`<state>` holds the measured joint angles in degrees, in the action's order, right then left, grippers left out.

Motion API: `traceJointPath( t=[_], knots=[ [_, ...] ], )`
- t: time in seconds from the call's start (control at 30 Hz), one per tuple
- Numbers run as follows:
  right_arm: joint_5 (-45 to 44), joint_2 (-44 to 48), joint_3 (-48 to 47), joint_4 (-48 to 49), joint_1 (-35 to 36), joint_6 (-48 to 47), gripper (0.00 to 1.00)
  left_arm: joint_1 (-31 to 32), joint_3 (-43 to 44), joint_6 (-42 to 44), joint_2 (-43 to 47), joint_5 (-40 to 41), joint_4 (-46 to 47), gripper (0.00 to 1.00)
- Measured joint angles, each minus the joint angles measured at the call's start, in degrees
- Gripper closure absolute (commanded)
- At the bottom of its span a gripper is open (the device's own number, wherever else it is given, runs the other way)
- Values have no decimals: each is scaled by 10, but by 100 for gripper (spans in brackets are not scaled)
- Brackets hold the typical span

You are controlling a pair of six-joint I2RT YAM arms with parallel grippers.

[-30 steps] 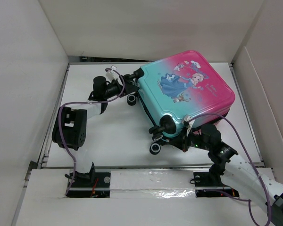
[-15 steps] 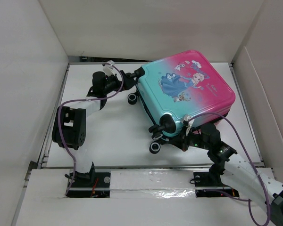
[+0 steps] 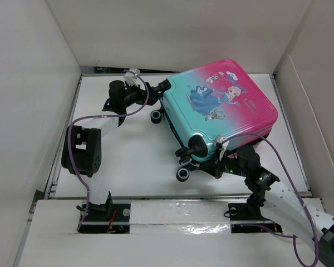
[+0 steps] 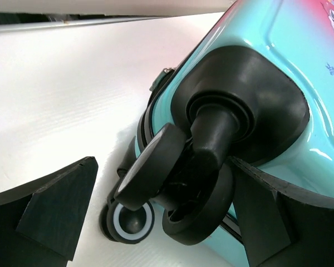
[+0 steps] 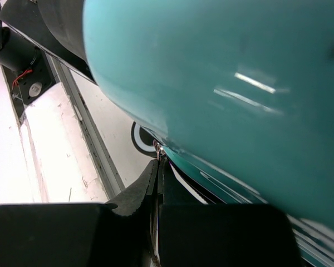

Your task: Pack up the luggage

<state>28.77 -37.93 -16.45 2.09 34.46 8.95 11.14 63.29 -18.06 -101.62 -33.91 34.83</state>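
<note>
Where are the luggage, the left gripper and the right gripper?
luggage [image 3: 222, 105]: top external view, printed lid.
left gripper [image 4: 162, 167]: left wrist view, midway between open fingertips.
right gripper [image 5: 158, 173]: right wrist view, between shut fingertips.

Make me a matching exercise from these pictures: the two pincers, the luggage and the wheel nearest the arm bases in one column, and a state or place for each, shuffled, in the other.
Column one
1. left pincer
2. right pincer
3. luggage
4. near wheel

Column two
A. closed, princess picture facing up
B. shut, under the teal near edge
C. open, straddling a double wheel
D. black with a pale ring, at the near corner

Pairs: 1-C, 2-B, 3-A, 4-D
</note>
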Motion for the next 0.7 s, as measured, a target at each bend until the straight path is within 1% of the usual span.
traceJointPath(
  t=[0.17, 0.27, 0.43, 0.53, 0.57, 0.63, 0.67, 0.7],
  knots=[
    [1, 0, 0, 0, -1, -2, 100, 1, 16, 45, 2, 0, -28, 1],
    [2, 0, 0, 0, -2, -2, 100, 4, 29, 66, 2, -2, -55, 3],
    [3, 5, 0, 0, -3, -2, 100, 13, 35, 80, 2, -2, -60, 6],
    [3, 5, 0, 0, -3, -2, 100, 13, 35, 80, 2, -4, -60, 14],
    [3, 5, 0, 0, -3, -2, 100, 13, 35, 80, 2, -6, -60, 21],
    [3, 3, 0, 0, -3, -2, 100, 13, 35, 77, 2, -13, -59, 29],
    [3, 3, 0, 0, -3, -2, 100, 13, 35, 75, 2, -17, -59, 37],
    [3, 3, 0, 0, -3, -2, 100, 14, 35, 74, 2, -19, -58, 42]
  ],
)
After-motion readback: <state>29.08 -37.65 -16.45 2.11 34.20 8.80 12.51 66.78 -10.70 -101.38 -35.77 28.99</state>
